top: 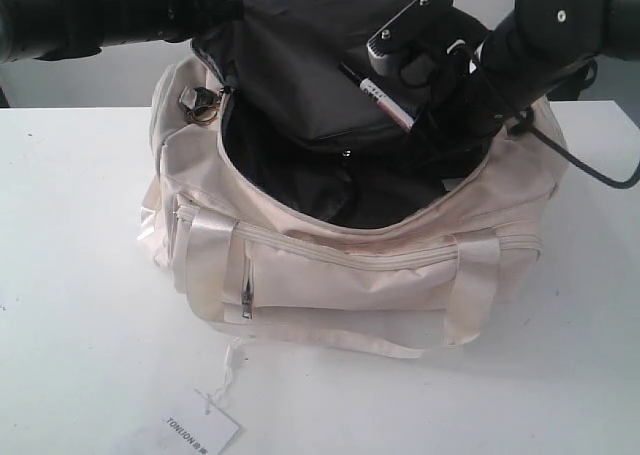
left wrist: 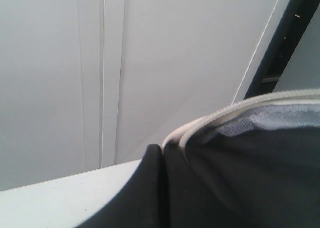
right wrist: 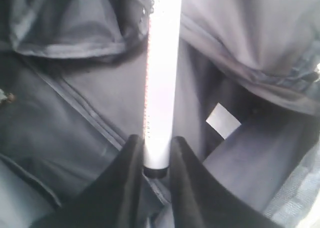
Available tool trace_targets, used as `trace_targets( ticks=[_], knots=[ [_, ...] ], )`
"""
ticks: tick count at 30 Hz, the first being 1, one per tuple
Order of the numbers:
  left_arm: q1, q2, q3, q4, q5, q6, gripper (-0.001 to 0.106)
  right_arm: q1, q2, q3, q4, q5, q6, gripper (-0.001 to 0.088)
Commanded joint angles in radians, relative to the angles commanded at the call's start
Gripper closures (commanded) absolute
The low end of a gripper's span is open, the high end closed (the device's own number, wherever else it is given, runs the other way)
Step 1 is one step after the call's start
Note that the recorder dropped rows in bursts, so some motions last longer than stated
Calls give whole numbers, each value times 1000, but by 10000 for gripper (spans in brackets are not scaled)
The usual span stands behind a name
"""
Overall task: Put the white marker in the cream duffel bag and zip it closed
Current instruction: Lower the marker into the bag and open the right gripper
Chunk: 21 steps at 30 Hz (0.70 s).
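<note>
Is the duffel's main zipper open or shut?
Open. The cream duffel bag gapes on top, black lining showing; the right gripper holds the white marker over the opening.

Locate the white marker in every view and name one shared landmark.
Exterior view: white marker, upper right of centre, over the open cream duffel bag.
Left wrist view: not in it.
Right wrist view: mid-picture, between the fingers.
Shared landmark: black lining.

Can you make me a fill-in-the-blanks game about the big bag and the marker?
The cream duffel bag is ____ at the top. The right claw grips the white marker above the bag's ____ lining. The paper tag lies on the ____ table.
Missing words: open, black, white.
</note>
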Motion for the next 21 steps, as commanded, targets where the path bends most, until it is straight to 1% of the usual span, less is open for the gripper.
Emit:
trace_targets(
  ticks=[3, 6, 7, 9, 18, 20, 21],
  knots=[
    [0, 0, 0, 0, 0, 0, 1053, 0, 8, 0, -38, 7, 0, 868],
    [0, 0, 0, 0, 0, 0, 1053, 0, 9, 0, -104, 9, 0, 868],
    [0, 0, 0, 0, 0, 0, 1053, 0, 15, 0, -144, 15, 27, 868],
    [0, 0, 0, 0, 0, 0, 1053, 0, 19, 0, -171, 19, 51, 868],
    [0, 0, 0, 0, 2, 0, 1053, 0, 25, 0, -175, 27, 51, 866],
    [0, 0, 0, 0, 2, 0, 1053, 0, 25, 0, -175, 37, 51, 841],
    [0, 0, 0, 0, 2, 0, 1053, 0, 25, 0, -181, 46, 51, 800]
  ],
)
